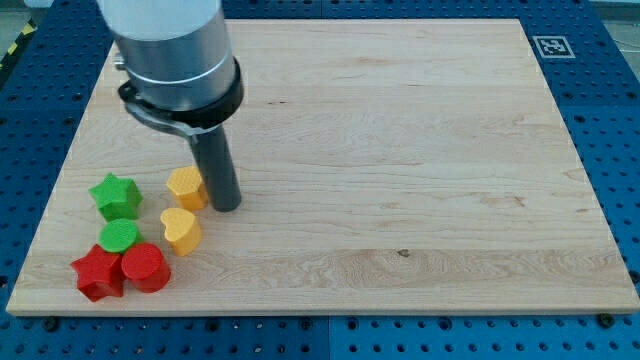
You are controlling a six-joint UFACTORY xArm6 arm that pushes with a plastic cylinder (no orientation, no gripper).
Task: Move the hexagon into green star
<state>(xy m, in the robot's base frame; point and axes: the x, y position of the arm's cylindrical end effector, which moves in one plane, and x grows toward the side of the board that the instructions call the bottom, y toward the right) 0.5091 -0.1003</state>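
Note:
The yellow hexagon [186, 187] lies at the view's lower left on the wooden board. The green star [115, 195] lies to its left, a short gap apart. My tip [226, 207] rests on the board right next to the hexagon's right side, touching or nearly touching it. The rod rises from there to the arm's grey body at the view's top left.
A yellow heart [181, 230] lies just below the hexagon. A green cylinder [119, 237] sits below the green star. A red star [98, 274] and a red cylinder [145, 267] lie near the board's bottom left edge [30, 300].

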